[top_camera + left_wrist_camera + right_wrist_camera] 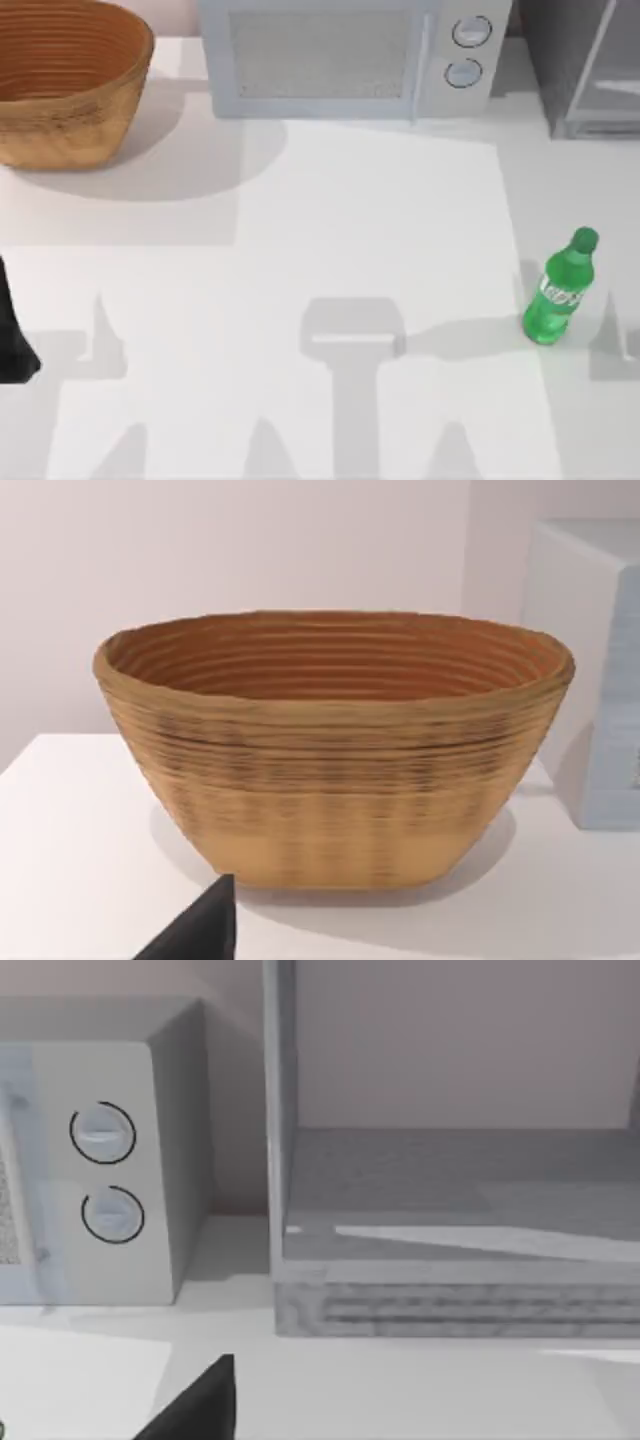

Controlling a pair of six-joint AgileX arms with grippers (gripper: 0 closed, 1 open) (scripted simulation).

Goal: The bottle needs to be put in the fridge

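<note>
Bottle (558, 291) upright, untouched by grippers

plain pale wall (250, 550) behind a white table (330, 260), evenly lit.

White counter (330, 250): carries basket (65, 80), microwave (340, 60), fridge (590, 70) along the back; bottle (560, 290) upright at right.

A wide bare stretch of white table (330, 230) fills the middle of the top view. Along the upper edge stand a woven basket (65, 80) at upper left, a microwave (345, 55) in the centre, and the fridge (590, 65) at upper right. The bottle (560, 290) stands upright alone at mid right.
</note>
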